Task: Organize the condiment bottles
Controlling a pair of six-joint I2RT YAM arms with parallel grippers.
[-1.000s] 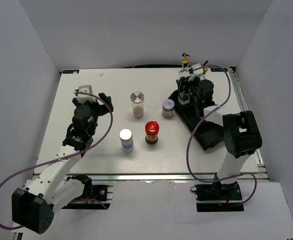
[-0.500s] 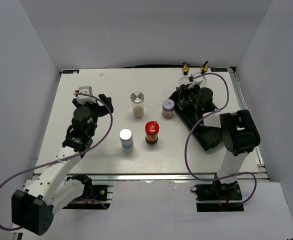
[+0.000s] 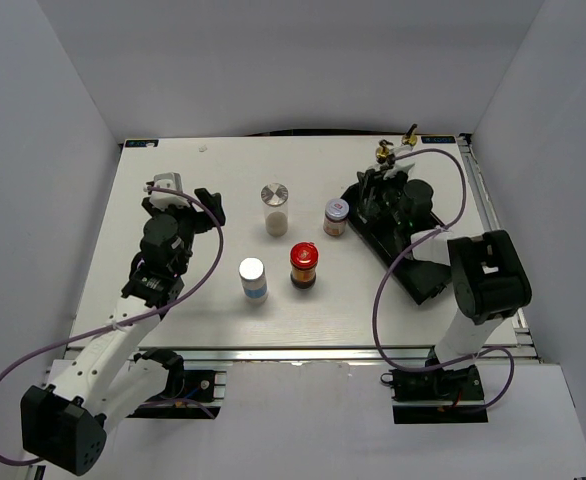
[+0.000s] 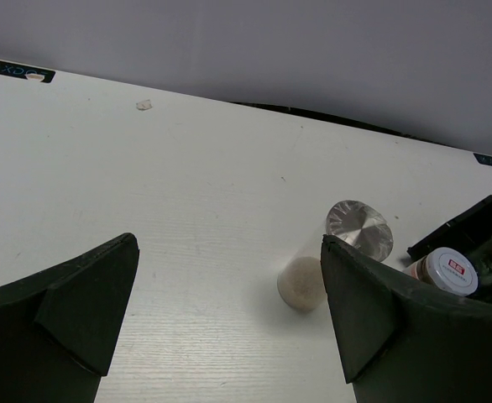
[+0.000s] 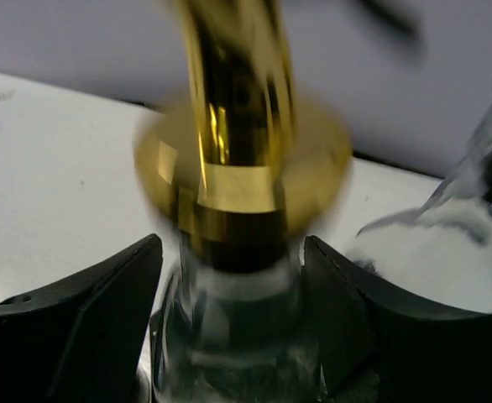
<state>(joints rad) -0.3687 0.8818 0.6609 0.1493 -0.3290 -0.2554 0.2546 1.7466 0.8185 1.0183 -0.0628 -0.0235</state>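
A white bench [image 3: 303, 320] is filling the middle of the top view, with pale grey walls [image 3: 273, 70] rising around it on three sides. A black compartment tray [image 3: 420, 283] is lying slantwise at the right of the frame. A small white speck [image 3: 204, 148] is sitting near the upper left edge, close to a dark label strip [image 3: 138, 143]. A metal rail [image 3: 293, 352] is running along the lower edge.

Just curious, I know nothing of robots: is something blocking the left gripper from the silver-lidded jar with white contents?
Nothing visible does. Only bare table lies between the open left gripper and the silver-lidded jar, which stands to the right in its wrist view.
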